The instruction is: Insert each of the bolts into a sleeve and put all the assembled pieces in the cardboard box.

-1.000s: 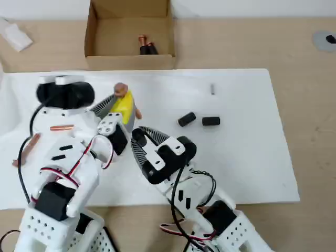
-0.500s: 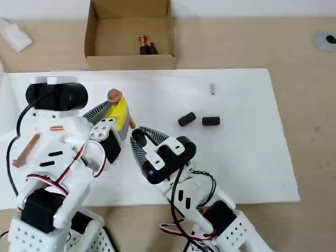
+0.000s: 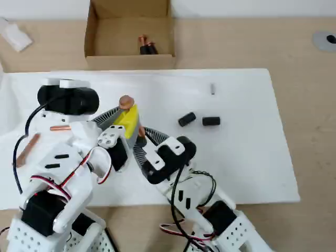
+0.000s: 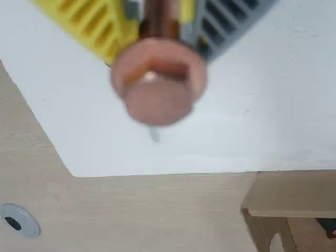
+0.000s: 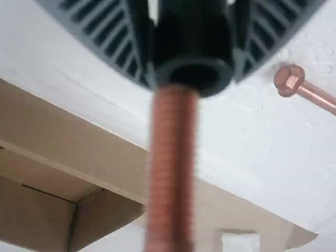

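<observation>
Copper-coloured hex bolt (image 4: 157, 86) is clamped in the left hand (image 4: 160, 21). Its thread is met at the mouth of the short black sleeve (image 5: 191, 58) clamped in the right hand (image 5: 191, 21), at 6 o'clock from the brown cardboard box (image 3: 94, 39), so both parts are likely steadied for insertion.

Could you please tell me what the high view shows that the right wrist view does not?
High view only: two loose sleeves on the white sheet and two finished pieces inside the cardboard box. Right wrist view only: the bolt's threads meeting the sleeve held by the right end effector. Both: that bolt, the box and the sheet.
</observation>
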You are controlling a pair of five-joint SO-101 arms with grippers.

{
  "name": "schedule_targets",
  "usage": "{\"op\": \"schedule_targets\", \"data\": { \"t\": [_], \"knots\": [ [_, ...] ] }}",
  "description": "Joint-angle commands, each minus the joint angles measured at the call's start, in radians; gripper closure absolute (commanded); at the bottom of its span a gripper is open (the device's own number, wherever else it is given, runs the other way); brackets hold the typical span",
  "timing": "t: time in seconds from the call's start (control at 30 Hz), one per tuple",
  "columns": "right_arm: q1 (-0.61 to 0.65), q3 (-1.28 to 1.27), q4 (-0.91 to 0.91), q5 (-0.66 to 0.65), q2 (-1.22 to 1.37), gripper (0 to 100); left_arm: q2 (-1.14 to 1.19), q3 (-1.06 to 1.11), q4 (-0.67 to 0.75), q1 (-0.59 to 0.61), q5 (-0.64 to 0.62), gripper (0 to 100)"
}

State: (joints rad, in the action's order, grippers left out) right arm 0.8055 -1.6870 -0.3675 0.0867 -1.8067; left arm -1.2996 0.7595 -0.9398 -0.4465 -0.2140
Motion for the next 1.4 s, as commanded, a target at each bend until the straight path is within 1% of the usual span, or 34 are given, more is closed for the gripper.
{"op": "schedule_targets", "data": {
  "t": [0.0,0.27,0.4,0.53,1.37],
  "knots": [
    [-0.016,0.002,0.003,0.009,-0.174,98.9,-0.013,-0.064,-0.002,0.029,0.002,100],
    [-0.016,0.002,0.003,0.011,-0.174,98.9,-0.010,-0.058,-0.003,0.031,0.002,100],
    [-0.016,0.002,0.003,0.011,-0.174,98.9,-0.007,-0.058,-0.032,0.034,0.006,100],
    [-0.016,0.002,0.003,0.011,-0.174,98.9,-0.012,-0.025,-0.029,0.034,0.075,100],
    [-0.016,0.004,0.003,0.011,-0.174,98.9,-0.013,0.023,-0.023,0.035,0.080,99]
  ]
}}
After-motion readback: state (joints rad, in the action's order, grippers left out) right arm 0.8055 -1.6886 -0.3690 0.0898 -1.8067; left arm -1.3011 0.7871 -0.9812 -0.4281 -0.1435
